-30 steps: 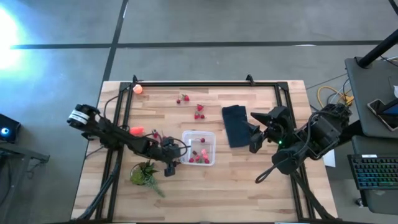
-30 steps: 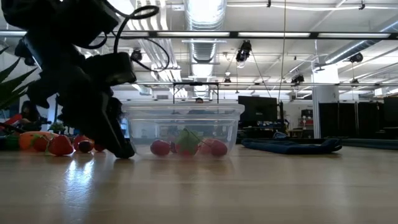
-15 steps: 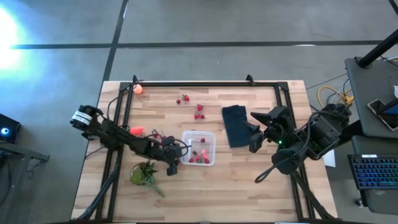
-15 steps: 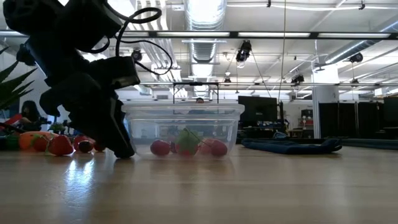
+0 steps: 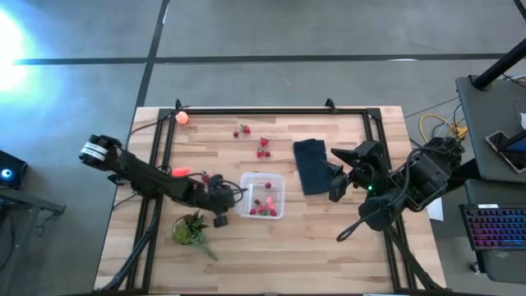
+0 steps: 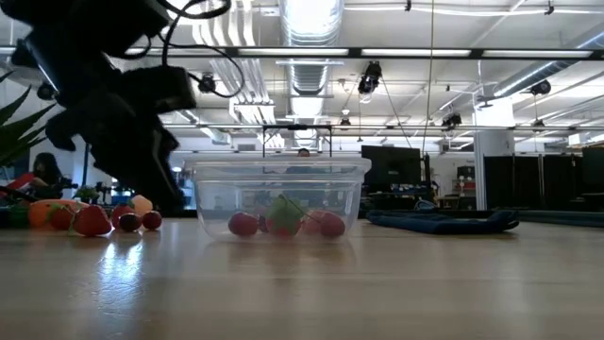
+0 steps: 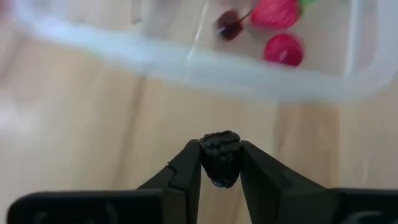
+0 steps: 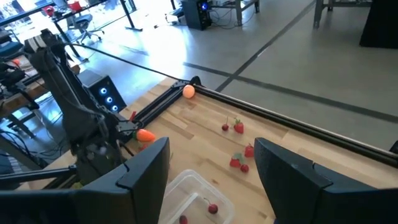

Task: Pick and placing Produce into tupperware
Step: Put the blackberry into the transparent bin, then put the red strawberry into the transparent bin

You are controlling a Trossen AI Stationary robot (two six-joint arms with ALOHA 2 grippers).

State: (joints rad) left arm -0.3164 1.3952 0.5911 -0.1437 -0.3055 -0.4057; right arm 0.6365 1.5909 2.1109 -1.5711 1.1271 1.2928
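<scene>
High view, looking straight down: a wooden table (image 5: pixel 329 238) holds a clear tupperware (image 5: pixel 263 196) near its middle, with several red berries inside. The left gripper (image 5: pixel 222 194) sits just left of the box. Loose strawberries (image 5: pixel 262 148) lie farther back, a peach-orange ball (image 5: pixel 182 117) rests at the far left corner, and an orange-red piece (image 5: pixel 179 173) lies beside the left arm. A green leafy bunch (image 5: pixel 191 230) sits at the near left, and a dark navy cloth (image 5: pixel 311 165) lies right of the box. The right gripper (image 5: pixel 335 176) hangs over the table's right part.

Low view: the tupperware (image 6: pixel 276 196) stands on the table with red berries (image 6: pixel 243 224) on its floor; more produce (image 6: pixel 92 220) lies to its left.

Left wrist view: the left gripper (image 7: pixel 219 163) is clamped on a dark berry (image 7: pixel 219 157), just outside the tupperware's wall (image 7: pixel 249 71).

Right wrist view: the right gripper's (image 8: pixel 211 168) fingers (image 8: pixel 146 165) stand wide apart, holding nothing, off to the right of the tupperware (image 8: pixel 196 202).
</scene>
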